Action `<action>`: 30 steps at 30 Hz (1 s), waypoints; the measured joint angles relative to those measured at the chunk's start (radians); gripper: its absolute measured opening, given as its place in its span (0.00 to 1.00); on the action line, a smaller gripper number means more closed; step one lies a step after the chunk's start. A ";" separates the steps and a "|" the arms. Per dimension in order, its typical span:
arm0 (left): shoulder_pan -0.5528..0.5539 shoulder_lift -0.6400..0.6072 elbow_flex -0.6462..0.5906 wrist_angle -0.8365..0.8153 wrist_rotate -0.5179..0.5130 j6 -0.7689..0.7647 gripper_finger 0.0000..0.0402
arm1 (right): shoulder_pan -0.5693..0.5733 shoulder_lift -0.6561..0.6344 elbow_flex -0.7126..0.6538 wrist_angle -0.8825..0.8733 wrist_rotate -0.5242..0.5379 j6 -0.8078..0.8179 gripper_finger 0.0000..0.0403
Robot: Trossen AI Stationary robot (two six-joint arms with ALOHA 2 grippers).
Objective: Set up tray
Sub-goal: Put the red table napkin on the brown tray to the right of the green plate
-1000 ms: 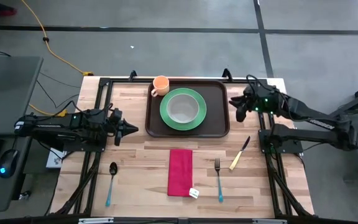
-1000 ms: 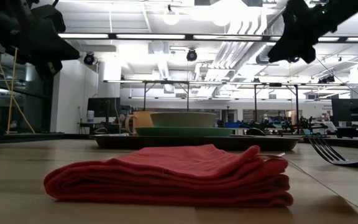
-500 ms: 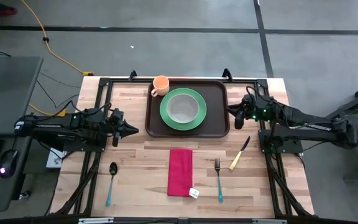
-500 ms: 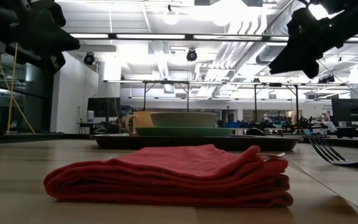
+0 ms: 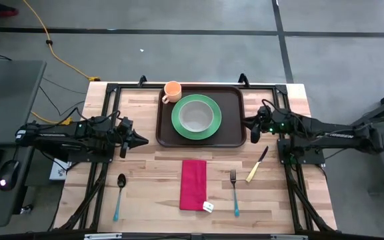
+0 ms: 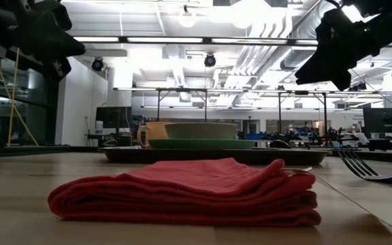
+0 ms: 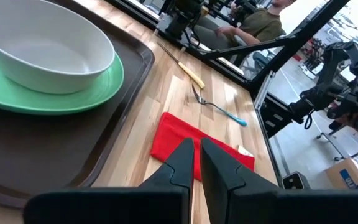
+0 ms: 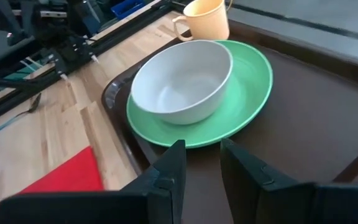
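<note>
The tray point(image 5: 202, 133) sat at the bench's point(image 5: 152, 177) far middle, stiff but loaded with breakables; judged best lifted by both end rims. The left tool point(image 5: 141, 139) hovered nearly closed, empty; the right tool point(image 5: 251, 127), narrowly parted, empty. Only the high and right wrist views showed the spoon point(image 5: 119, 195).

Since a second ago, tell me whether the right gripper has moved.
Yes. In the high view the right gripper has moved toward the near side of the table, along the brown tray's right edge, from beside its far corner.
</note>
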 joint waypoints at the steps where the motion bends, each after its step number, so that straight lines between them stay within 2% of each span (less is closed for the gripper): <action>1: 0.000 0.000 0.000 0.000 0.000 0.000 0.14 | 0.008 0.000 0.000 0.000 0.000 0.008 0.19; 4: 0.000 0.000 0.000 -0.001 0.001 0.001 0.14 | 0.034 0.000 0.000 0.000 -0.003 0.015 0.19; 9: 0.000 0.000 0.000 -0.001 0.002 0.005 0.14 | 0.065 0.000 0.000 0.000 0.021 0.134 0.19; 16: 0.000 0.000 0.000 -0.001 0.002 0.007 0.14 | 0.126 0.011 0.000 0.021 -0.020 0.186 0.19; 30: 0.000 0.000 0.000 -0.001 0.002 0.007 0.14 | 0.267 0.185 0.000 0.223 -0.077 0.195 0.19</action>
